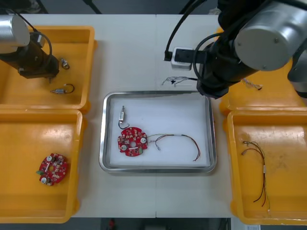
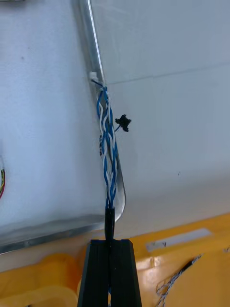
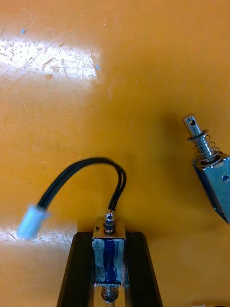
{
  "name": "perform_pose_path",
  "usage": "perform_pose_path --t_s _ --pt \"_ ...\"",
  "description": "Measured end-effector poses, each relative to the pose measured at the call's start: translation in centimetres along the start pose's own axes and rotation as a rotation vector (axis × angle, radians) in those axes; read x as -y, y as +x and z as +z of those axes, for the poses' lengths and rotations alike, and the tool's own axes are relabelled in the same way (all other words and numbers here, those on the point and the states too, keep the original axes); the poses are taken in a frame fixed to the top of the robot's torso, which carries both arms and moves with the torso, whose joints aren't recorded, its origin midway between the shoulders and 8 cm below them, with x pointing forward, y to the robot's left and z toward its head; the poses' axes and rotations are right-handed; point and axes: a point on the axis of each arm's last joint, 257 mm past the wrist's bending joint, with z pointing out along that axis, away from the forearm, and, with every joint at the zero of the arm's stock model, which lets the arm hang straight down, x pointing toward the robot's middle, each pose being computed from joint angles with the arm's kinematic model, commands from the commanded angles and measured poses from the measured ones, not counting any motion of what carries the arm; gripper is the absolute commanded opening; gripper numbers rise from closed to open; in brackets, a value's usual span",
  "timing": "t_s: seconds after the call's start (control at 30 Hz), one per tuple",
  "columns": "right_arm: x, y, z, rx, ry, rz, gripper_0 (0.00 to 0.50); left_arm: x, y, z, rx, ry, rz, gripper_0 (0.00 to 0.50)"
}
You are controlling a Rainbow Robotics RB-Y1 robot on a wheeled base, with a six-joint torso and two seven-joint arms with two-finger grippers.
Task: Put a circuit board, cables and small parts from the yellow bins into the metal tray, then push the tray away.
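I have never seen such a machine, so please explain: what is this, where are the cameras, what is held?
This is a two-armed robot at a light table. The front view looks down from above; the other two come from a camera on each wrist. Yellow bins stand at both sides, a metal tray between them. In the tray lie a red circuit board, a red and yellow cable and a small part. The left gripper, over the far left bin, is shut on a metal part with a black cable. The right gripper, by the tray's far right corner, is shut on a twisted blue and white cable.
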Motion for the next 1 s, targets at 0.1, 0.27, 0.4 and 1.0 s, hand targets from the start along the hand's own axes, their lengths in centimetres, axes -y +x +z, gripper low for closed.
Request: perform_pose_path --t_s 0.1,0.27,0.4,1.0 --pt "-0.6 -1.3 1.7 0.026 -0.001 -0.024 0.0 0.0 0.0 0.0 -0.002 0.0 0.0 0.0" --pt "-2.0 -2.1 4.5 0.022 -0.008 -0.095 0.009 0.3 1.3 -0.4 -0.058 0.0 0.01 0.0" --pt "-3.7 -1.9 6.8 -0.002 -0.021 -0.155 0.02 1.2 2.2 -1.5 -0.115 0.006 0.04 0.0" --pt "-5.6 -0.9 12.4 -0.035 0.001 -0.239 0.126 5.5 2.0 -10.6 -0.161 0.021 0.25 0.0"
